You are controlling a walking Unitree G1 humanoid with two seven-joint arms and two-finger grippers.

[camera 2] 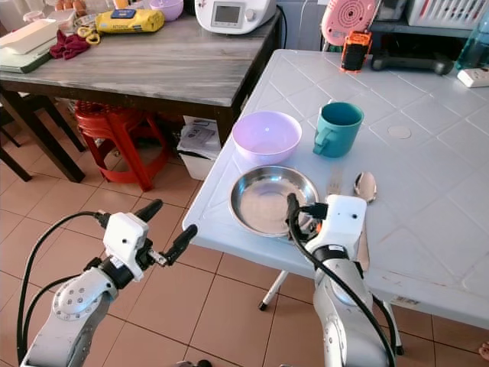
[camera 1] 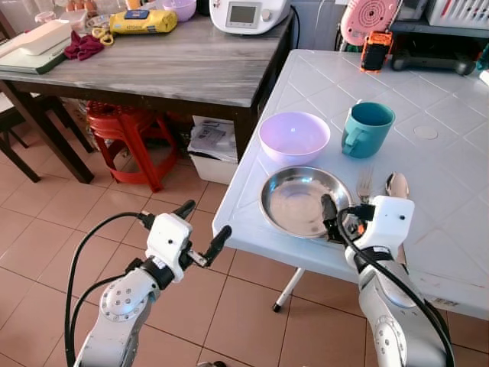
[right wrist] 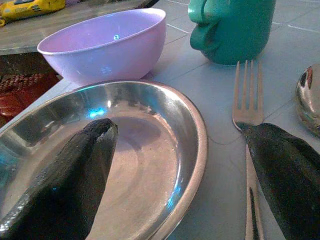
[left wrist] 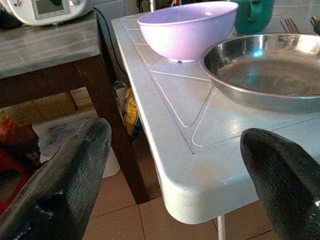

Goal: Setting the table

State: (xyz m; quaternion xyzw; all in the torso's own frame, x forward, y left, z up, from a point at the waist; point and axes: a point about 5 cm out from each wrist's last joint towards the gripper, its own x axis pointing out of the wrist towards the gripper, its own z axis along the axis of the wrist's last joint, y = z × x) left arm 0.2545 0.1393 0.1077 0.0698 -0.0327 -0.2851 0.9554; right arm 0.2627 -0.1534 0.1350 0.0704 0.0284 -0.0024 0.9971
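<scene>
Right tool (right wrist: pixel 180 165) released, straddling steel plate (camera 1: pixel 294 200) rim beside fork (right wrist: pixel 248 107); left tool (camera 1: pixel 200 231) released

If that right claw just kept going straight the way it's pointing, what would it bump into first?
Probably the purple bowl or the teal mug: the right gripper straddles the steel plate's rim, one finger over the dish, the other over the fork. Beyond lies the purple bowl.

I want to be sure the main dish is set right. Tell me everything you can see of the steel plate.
The steel plate is a round, shallow, shiny metal dish with a raised rim, upright and empty. It lies near the front edge of the white table, just in front of the lilac bowl, with the fork to its right. The open right gripper straddles its right rim, one finger over the basin, one over the fork.
</scene>
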